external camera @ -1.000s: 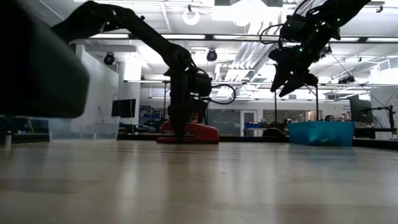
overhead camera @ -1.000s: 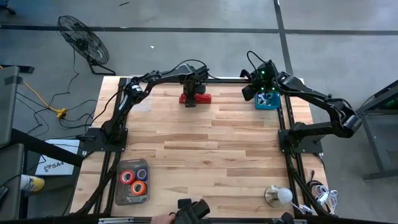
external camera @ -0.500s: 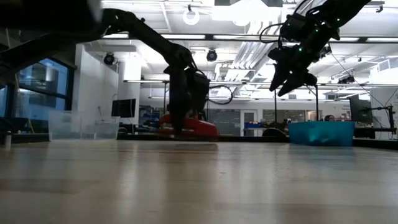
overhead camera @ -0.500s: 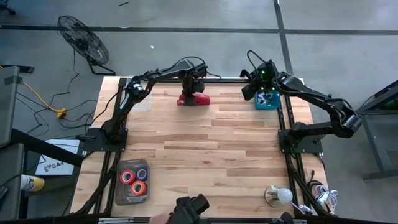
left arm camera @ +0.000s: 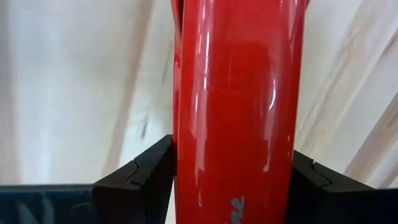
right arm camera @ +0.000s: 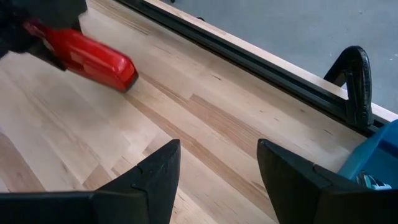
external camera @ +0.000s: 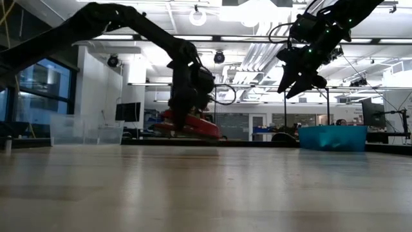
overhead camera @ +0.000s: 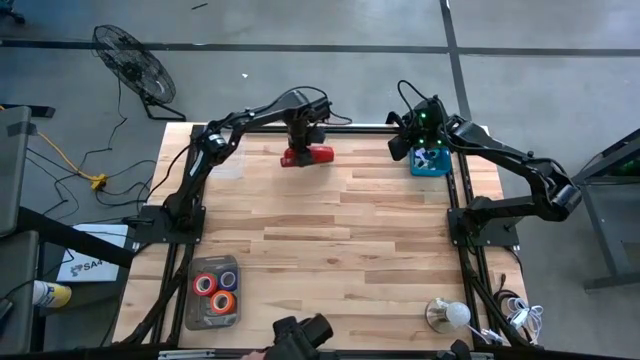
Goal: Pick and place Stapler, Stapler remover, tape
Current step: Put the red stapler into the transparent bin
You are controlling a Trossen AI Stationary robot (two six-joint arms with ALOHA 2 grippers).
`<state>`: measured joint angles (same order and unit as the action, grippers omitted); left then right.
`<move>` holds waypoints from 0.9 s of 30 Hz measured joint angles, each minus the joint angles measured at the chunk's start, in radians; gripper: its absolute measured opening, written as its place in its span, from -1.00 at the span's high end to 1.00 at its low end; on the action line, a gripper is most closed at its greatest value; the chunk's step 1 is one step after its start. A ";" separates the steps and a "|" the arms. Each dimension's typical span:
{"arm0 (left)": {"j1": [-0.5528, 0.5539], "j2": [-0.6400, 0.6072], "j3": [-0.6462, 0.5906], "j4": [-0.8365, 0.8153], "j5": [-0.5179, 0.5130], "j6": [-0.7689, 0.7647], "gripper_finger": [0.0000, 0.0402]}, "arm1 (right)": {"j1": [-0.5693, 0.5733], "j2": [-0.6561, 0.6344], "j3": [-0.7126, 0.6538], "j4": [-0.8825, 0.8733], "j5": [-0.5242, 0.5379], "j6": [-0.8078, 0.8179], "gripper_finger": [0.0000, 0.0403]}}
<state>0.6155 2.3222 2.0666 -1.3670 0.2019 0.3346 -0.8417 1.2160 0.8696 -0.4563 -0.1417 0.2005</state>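
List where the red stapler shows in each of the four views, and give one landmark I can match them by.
High view: stapler at the table's far edge, left of centre, under the left gripper.
Low view: stapler left of centre, tilted, lifted off the table.
Left wrist view: stapler fills the centre, clamped between the fingers.
Right wrist view: stapler upper left.
Shared landmark: the teal bin, also in the low view and right wrist view.

A black floor fan [overhead camera: 134,64] stands on grey concrete floor [overhead camera: 300,25].

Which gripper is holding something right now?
The left gripper: its fingers clamp the red stapler, lifted off the table. The right gripper hangs open, holding nothing, by the blue bin.
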 joint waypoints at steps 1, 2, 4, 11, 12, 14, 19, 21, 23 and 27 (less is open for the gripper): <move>0.000 -0.011 0.000 0.001 -0.006 -0.016 0.01 | 0.000 0.000 0.000 0.000 0.000 0.000 -0.01; 0.001 -0.023 0.000 0.001 -0.015 -0.031 0.01 | 0.000 0.000 0.000 0.000 0.000 0.000 -0.01; 0.000 -0.050 0.001 0.001 -0.040 -0.070 0.01 | 0.000 0.000 0.000 0.003 0.000 0.000 -0.01; 0.007 -0.130 0.002 -0.015 -0.116 -0.261 0.01 | 0.000 0.000 0.000 0.010 0.000 0.000 -0.01; 0.010 -0.141 0.002 -0.014 -0.116 -0.284 0.01 | 0.000 0.000 0.000 0.011 0.000 0.000 -0.01; 0.017 -0.162 0.002 -0.022 -0.123 -0.320 0.01 | 0.000 0.000 0.000 0.012 0.000 -0.001 -0.01; 0.038 -0.212 0.002 -0.055 -0.128 -0.421 0.01 | 0.000 0.000 0.000 0.014 -0.004 -0.002 -0.01; 0.052 -0.234 0.002 -0.082 -0.137 -0.453 0.01 | 0.000 0.000 0.000 0.014 -0.006 -0.004 -0.01; 0.062 -0.258 0.002 -0.094 -0.167 -0.469 0.01 | 0.000 0.000 0.000 0.014 -0.007 -0.004 -0.01; 0.086 -0.288 0.002 -0.136 -0.208 -0.482 0.01 | 0.000 0.000 0.000 0.023 -0.008 -0.012 -0.01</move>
<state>0.7018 2.0339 2.0689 -1.5026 -0.0062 -0.1475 -0.8417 1.2160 0.8696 -0.4336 -0.1493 0.1886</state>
